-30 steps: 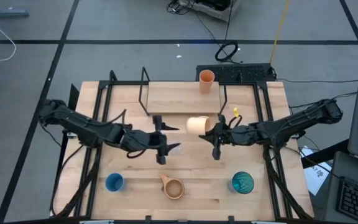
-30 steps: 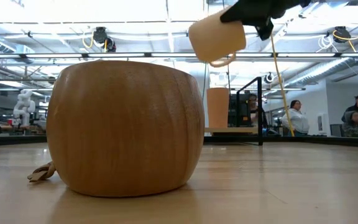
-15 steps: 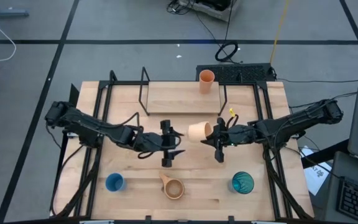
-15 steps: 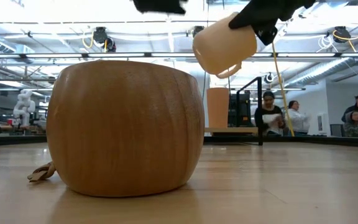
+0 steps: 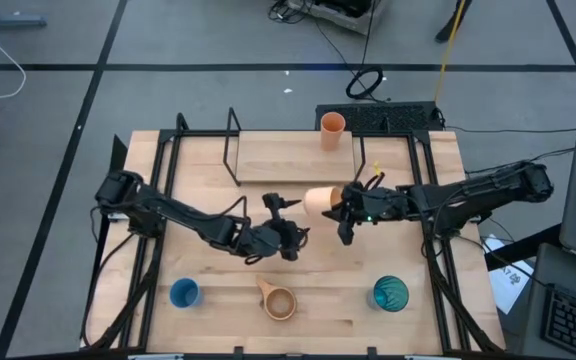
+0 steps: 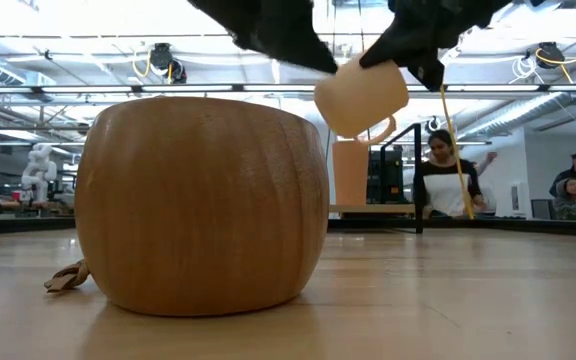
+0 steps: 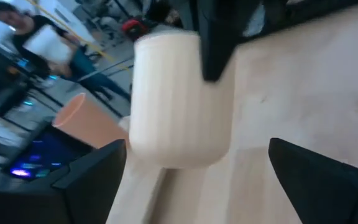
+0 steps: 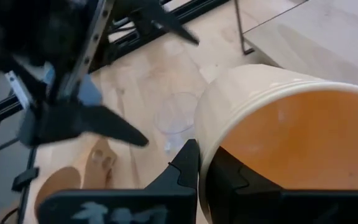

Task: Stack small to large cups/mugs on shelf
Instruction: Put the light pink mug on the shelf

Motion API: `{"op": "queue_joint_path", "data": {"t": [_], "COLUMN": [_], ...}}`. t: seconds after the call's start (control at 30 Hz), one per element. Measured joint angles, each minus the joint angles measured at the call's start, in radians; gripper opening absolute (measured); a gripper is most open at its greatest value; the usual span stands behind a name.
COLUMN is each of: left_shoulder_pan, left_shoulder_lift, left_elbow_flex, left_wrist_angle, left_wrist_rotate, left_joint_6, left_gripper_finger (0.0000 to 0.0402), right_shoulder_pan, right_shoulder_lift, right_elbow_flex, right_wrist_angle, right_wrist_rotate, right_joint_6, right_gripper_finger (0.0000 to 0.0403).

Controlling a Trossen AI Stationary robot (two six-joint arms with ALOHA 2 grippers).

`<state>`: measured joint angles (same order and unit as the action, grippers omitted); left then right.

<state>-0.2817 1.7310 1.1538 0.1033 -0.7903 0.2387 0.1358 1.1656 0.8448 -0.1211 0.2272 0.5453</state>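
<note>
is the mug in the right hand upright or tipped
Tipped: the mug lies sideways in the right hand, mouth toward that wrist camera.

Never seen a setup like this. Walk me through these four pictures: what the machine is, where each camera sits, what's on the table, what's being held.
Two dark robot arms work at a wooden table. One camera looks straight down, one sits at tabletop height, and one rides on each wrist. The right gripper is shut on the rim of a tan mug, lifted above the table. The left gripper hangs open close beside it. On the table stand a blue cup, a wooden mug and a teal tumbler. An orange cup stands on the raised shelf.
</note>
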Motion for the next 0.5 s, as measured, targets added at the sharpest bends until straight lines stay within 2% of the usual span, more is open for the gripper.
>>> {"op": "queue_joint_path", "data": {"t": [0.13, 0.33, 0.5], "left_shoulder_pan": [0.01, 0.038, 0.064], "left_shoulder_lift": [0.036, 0.073, 0.082], "left_elbow_flex": [0.0, 0.0, 0.0], "left_wrist_angle": [0.042, 0.134, 0.163], "left_wrist_rotate": [-0.03, -0.02, 0.047], "left_joint_6": [0.105, 0.156, 0.145], "left_gripper_finger": [0.0398, 0.04, 0.04], "right_shoulder_pan": [-0.025, -0.038, -0.038], "right_shoulder_lift": [0.0, 0.0, 0.0], "right_elbow_flex": [0.0, 0.0, 0.0], "right_wrist_angle": [0.002, 0.008, 0.026], "right_wrist_rotate": [-0.026, -0.047, -0.049], "right_joint_6": [0.019, 0.019, 0.017], "right_gripper_finger": [0.0002, 0.0002, 0.0002]}}
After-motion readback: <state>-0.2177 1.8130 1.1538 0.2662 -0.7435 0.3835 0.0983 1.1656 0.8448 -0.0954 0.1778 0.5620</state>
